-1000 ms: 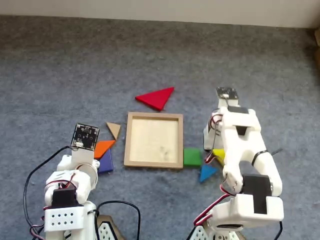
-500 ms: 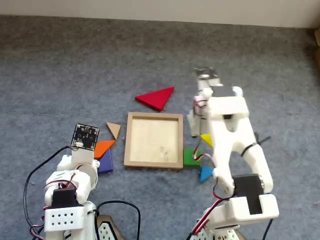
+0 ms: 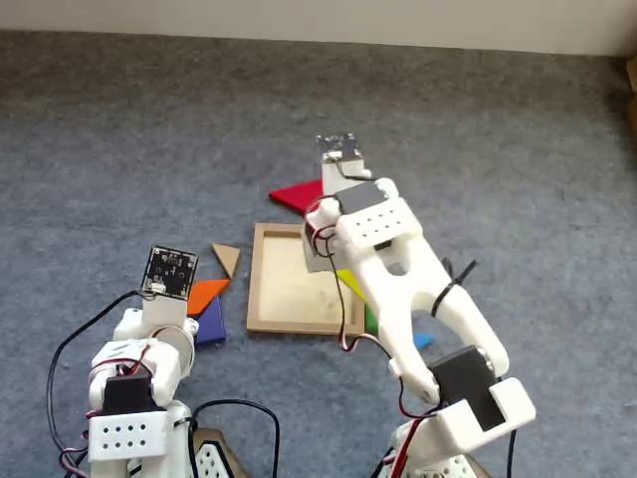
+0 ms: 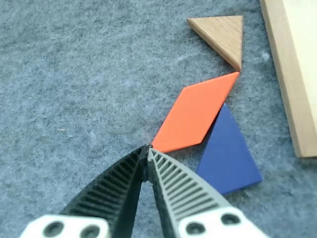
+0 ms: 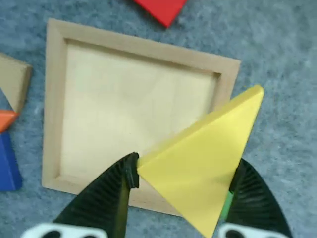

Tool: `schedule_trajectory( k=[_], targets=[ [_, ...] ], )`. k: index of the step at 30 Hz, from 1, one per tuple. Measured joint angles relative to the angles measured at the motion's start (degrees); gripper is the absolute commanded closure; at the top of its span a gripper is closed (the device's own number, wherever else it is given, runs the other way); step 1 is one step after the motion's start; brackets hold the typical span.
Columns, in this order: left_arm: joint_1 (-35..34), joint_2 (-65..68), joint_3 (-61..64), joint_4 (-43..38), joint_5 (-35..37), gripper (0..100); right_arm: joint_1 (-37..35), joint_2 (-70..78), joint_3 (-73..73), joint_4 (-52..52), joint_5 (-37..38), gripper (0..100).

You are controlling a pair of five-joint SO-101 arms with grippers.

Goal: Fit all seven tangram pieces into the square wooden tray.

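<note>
Yellow triangle [image 5: 208,153] | clamped in right gripper [image 5: 184,171] | above wooden tray [image 5: 53,99]

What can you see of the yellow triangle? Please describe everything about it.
The yellow triangle is a flat, thick piece with a smooth, painted-looking face and sharp corners. The right gripper is shut on it, with its black ribbed fingers pressing on two opposite sides. The piece is tilted and seems to be lifted over the right side of the wooden tray. Apart from the fingers, nothing appears to touch it.
</note>
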State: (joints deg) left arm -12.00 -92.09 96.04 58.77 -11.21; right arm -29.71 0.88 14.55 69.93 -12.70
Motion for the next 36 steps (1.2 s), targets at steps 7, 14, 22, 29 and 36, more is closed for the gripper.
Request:
schedule_trajectory(
  k=[7, 14, 22, 29, 36],
  targets=[
    [0.0, 0.0, 0.0, 0.0, 0.0, 99, -3.9, 2.1, -0.1, -3.8, -1.8, 80.0],
    [0.0, 0.0, 0.0, 0.0, 0.0, 99, -4.2, 9.9, 0.0, -4.2, -1.8, 80.0],
    [0.0, 0.0, 0.0, 0.0, 0.0, 99, -3.7, 9.9, 0.0, -4.2, -1.8, 79.6],
    [0.0, 0.0, 0.0, 0.0, 0.0, 99, -3.7, 9.9, 0.0, -4.2, -4.4, 70.5],
    [0.0, 0.0, 0.0, 0.0, 0.0, 99, -3.7, 9.9, 0.0, -4.2, -4.4, 69.2]
  ],
)
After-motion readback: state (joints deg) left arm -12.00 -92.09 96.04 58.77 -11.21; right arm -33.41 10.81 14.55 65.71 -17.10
